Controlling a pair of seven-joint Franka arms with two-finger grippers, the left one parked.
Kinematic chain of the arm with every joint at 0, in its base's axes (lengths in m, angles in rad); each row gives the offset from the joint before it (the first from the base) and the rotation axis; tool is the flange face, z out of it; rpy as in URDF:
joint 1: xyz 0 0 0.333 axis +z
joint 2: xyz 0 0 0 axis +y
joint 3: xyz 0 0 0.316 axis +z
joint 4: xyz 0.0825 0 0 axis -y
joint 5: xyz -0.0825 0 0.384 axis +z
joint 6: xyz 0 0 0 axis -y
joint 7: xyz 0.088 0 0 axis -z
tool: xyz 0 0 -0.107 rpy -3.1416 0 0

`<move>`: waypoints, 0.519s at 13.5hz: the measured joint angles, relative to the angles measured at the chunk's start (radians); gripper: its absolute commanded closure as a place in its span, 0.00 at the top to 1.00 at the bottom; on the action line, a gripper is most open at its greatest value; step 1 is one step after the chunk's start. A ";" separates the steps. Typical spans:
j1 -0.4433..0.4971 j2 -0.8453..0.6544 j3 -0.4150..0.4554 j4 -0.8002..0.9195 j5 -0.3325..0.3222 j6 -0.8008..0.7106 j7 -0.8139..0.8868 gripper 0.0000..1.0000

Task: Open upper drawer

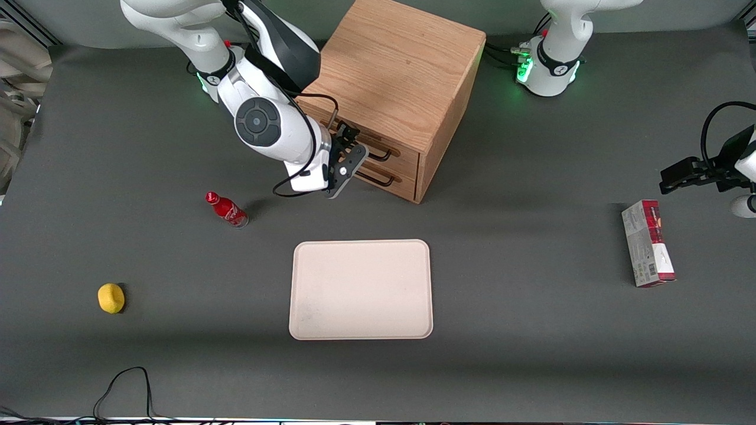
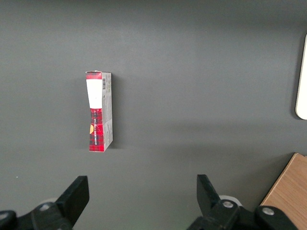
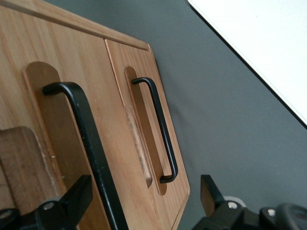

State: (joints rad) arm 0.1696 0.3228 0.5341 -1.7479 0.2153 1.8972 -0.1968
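Observation:
The oak cabinet (image 1: 396, 82) stands at the back of the table. Its upper drawer (image 1: 366, 139) has a light wood front and looks level with the lower drawer (image 1: 384, 183). My right gripper (image 1: 353, 152) is open, right in front of the upper drawer. In the right wrist view the gripper (image 3: 144, 196) is open around the upper drawer's black wire handle (image 3: 91, 143), which runs between the fingers close to one fingertip (image 3: 79, 194). The fingers do not touch it. The lower drawer's matching handle (image 3: 160, 129) lies outside the grip.
A cream tray (image 1: 361, 327) lies nearer the front camera than the cabinet. A red bottle (image 1: 227, 209) lies beside my arm. A yellow object (image 1: 111, 297) sits toward the working arm's end, and a red and grey box (image 1: 647, 242) toward the parked arm's end.

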 measured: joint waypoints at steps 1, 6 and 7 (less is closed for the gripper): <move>0.000 0.001 0.001 -0.006 0.000 0.009 -0.002 1.00; 0.005 0.024 0.006 -0.014 -0.017 0.064 -0.025 1.00; 0.005 0.023 0.007 -0.007 -0.048 0.065 -0.026 1.00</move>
State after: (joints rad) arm 0.1750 0.3461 0.5413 -1.7550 0.1675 1.9624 -0.2227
